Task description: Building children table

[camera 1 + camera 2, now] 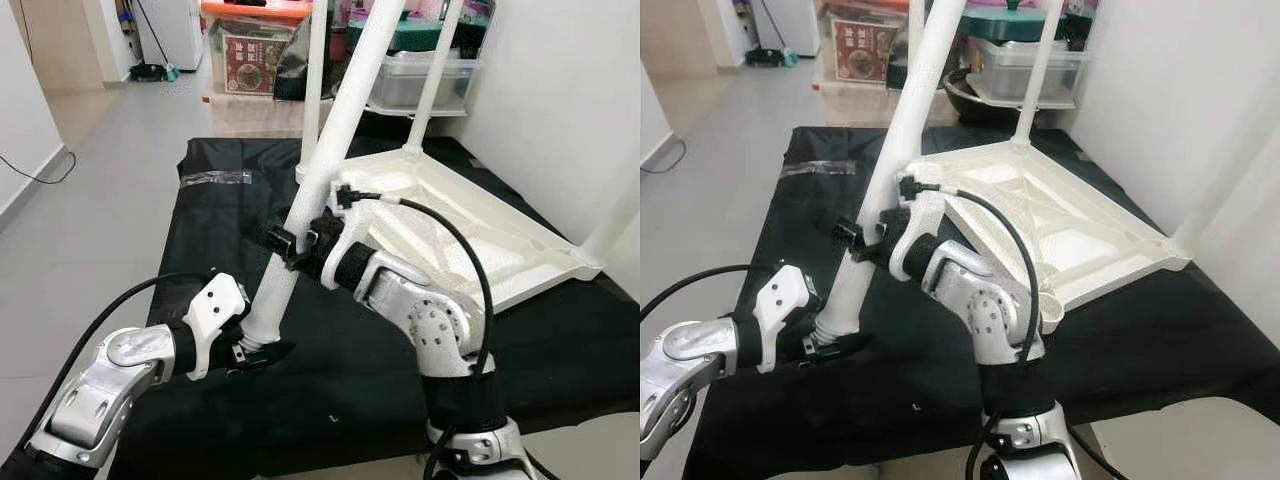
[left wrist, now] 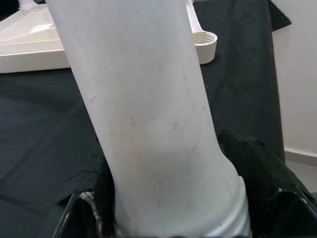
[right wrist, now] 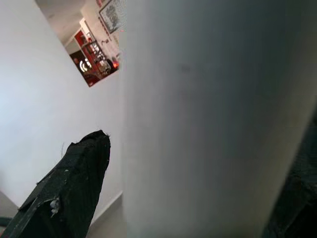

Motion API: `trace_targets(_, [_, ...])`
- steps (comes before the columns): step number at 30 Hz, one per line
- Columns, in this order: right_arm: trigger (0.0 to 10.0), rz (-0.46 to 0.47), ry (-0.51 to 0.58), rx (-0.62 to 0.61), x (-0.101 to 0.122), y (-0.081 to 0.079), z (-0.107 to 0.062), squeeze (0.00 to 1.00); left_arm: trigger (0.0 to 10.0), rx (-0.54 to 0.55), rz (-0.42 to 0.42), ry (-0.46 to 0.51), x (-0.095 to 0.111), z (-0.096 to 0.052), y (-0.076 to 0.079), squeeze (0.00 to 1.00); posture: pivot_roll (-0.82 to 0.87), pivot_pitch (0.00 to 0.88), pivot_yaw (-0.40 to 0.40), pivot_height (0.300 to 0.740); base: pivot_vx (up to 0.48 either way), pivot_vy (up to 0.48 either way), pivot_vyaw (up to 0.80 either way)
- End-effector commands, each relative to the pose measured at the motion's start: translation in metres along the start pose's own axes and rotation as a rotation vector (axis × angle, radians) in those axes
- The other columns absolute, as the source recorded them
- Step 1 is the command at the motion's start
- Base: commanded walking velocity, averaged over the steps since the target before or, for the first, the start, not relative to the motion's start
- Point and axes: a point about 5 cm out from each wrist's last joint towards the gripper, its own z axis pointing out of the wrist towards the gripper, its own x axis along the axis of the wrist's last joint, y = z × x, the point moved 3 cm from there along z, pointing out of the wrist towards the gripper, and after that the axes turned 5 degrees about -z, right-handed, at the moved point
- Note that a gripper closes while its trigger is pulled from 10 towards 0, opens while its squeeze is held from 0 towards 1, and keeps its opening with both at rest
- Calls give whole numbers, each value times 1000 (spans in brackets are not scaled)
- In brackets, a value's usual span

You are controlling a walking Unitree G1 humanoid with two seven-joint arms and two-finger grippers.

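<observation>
While the left tool grips the loose white leg [image 1: 318, 170] at its threaded base, right tool [image 1: 300, 243] open around its mid-shaft, it slants upward, toward the upturned table [image 1: 480, 225] beside it

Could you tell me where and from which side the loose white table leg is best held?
Hold the table leg on its plain round shaft, from the sides. The left tool grips near the threaded bottom end, the right tool is open around the leg higher up; the shaft is smooth and even, so fingers straddle it.

Your counter [image 1: 200, 210] wears a black cloth; the upturned white tabletop [image 1: 470, 225] lies on it at two o'clock, a clear tape strip [image 1: 215, 178] at eleven.
</observation>
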Motion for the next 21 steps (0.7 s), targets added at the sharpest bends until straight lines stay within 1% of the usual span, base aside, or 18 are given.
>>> trace_targets(1, [10000,65,-6,13,-4,-4,2,0,0,-24,55,17,6,4,4,0,40,0,-73,740,0,0,0])
trace_targets(2, [10000,83,-4,16,-5,-5,2,0,0,-25,57,18,6,4,4,0,40,0,-73,740,0,0,0])
trace_targets(3, [4588,96,0,23,-6,-7,2,0,0,-23,61,19,6,5,4,0,39,0,-72,740,0,0,0])
trace_targets(4, [4588,101,2,26,-7,-8,2,0,0,-22,64,19,6,5,4,0,39,0,-72,740,0,0,0])
trace_targets(5, [0,115,5,36,-9,-10,2,0,0,-22,66,21,7,6,4,0,39,0,-73,740,0,0,0])
trace_targets(7, [0,128,-4,43,-12,-12,1,0,0,-21,69,23,7,6,3,0,38,0,-72,740,0,0,0])
trace_targets(8, [0,127,-18,42,-15,-12,1,0,235,-21,72,24,7,6,3,0,37,0,-72,740,0,0,0])
trace_targets(9, [0,127,-18,42,-15,-12,1,0,235,-21,72,24,7,6,3,0,37,0,-72,740,0,0,0])
trace_targets(10, [0,125,-32,36,-18,-11,0,0,824,-20,73,24,7,6,3,0,38,0,-74,740,0,0,0])
trace_targets(12, [0,123,-44,24,-20,-9,0,0,1020,-21,76,23,7,6,2,0,39,0,-76,740,0,0,0])
trace_targets(13, [0,122,-52,5,-22,-5,-1,0,1451,-22,77,21,6,5,3,0,39,0,-77,740,0,0,0])
trace_targets(14, [0,121,-55,-20,-22,1,-3,0,1373,-24,77,17,5,3,3,0,40,0,-78,740,0,0,0])
trace_targets(19, [0,119,-37,-38,-17,6,-4,0,1373,-22,76,14,3,2,4,0,40,0,-78,740,0,0,0])
trace_targets(20, [0,116,-24,-43,-14,7,-4,0,2549,-18,74,11,2,1,4,0,42,0,-77,740,0,0,0])
trace_targets(21, [0,116,-24,-43,-14,7,-4,0,2549,-18,74,11,2,1,4,0,42,0,-77,740,0,0,0])
